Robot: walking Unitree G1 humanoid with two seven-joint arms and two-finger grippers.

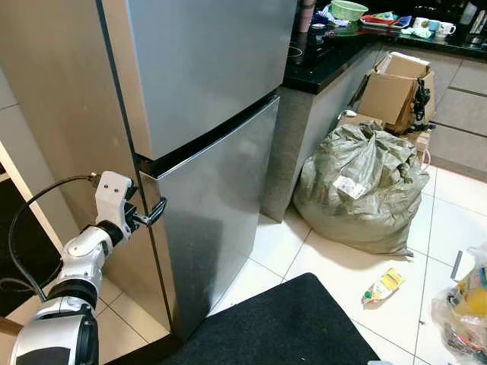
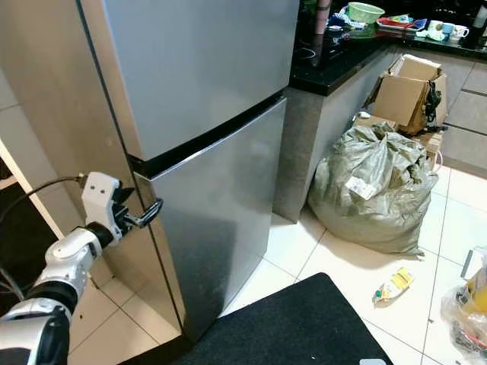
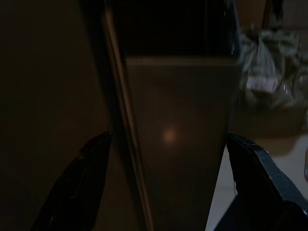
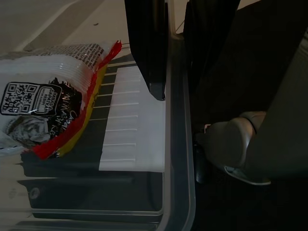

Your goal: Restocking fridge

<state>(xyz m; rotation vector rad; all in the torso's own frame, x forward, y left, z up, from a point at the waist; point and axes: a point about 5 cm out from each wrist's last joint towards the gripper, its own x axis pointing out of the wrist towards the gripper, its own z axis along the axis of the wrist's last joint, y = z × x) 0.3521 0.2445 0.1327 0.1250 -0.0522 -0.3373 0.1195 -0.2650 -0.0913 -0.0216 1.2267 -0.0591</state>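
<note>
1. Left eye view puts the fridge [image 1: 205,152] across the upper left and centre of the frame, both silver doors shut, with a dark seam between the upper and lower door.
2. My left claw [image 1: 154,212] sits at lower left, at the hinge-side edge of the lower door just under that seam; its black fingers are parted wide there.
3. In the left wrist view, which is dark, I see the two fingers [image 3: 82,183] spread wide, one on each side of the door's edge, gripping nothing.
4. In the right wrist view, my right claw [image 4: 175,72] has its black fingers pinched on the rim of a clear plastic tub [image 4: 180,159].
5. A snack packet [image 4: 53,110] with red and yellow edging and a printed code lies at the left of that frame, behind the tub wall.
6. On the tiled floor [image 1: 335,266] right of the fridge I see a bulging grey-green sack [image 1: 365,186], cardboard boxes [image 1: 396,91] behind it, and a small yellow packet [image 1: 383,286] further forward.
7. A black mat [image 1: 281,327] lies at bottom centre.
8. A dark bench [image 1: 327,53] at upper right carries a green bowl [image 1: 348,10] and cups.
</note>
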